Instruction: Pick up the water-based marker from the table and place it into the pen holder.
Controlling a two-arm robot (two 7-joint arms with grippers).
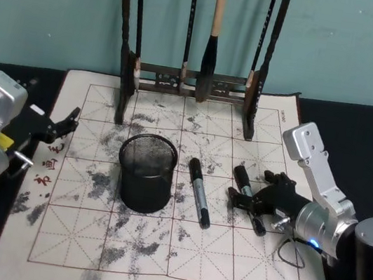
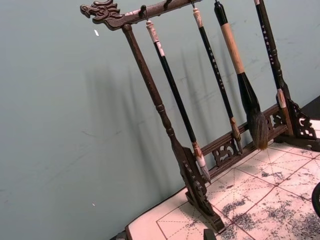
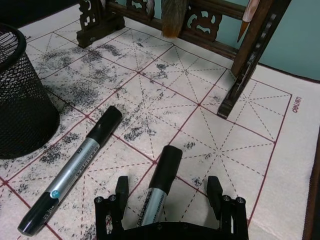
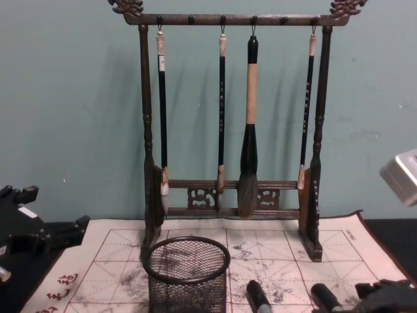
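The right gripper (image 3: pixel 167 185), its jaws wide open, sits around the black-and-grey water-based marker (image 3: pixel 166 162) lying on the table's (image 3: pixel 227 150) cream grid mat, not grabbed or lifted yet, while the round black wire-mesh pen holder (image 3: pixel 22 105) farther off looks empty and the left gripper (image 1: pixel 59 127) waits aside.

Open air over the mouth of the pen holder (image 1: pixel 143 186). Behind it, barring the far side, the wooden brush rack (image 1: pixel 192 84) with hanging brushes. Between holder and right gripper (image 1: pixel 251 189), a loose marker (image 1: pixel 199 192) lying across the lane. Near rows of the calligraphy mat (image 1: pixel 154 256) free.
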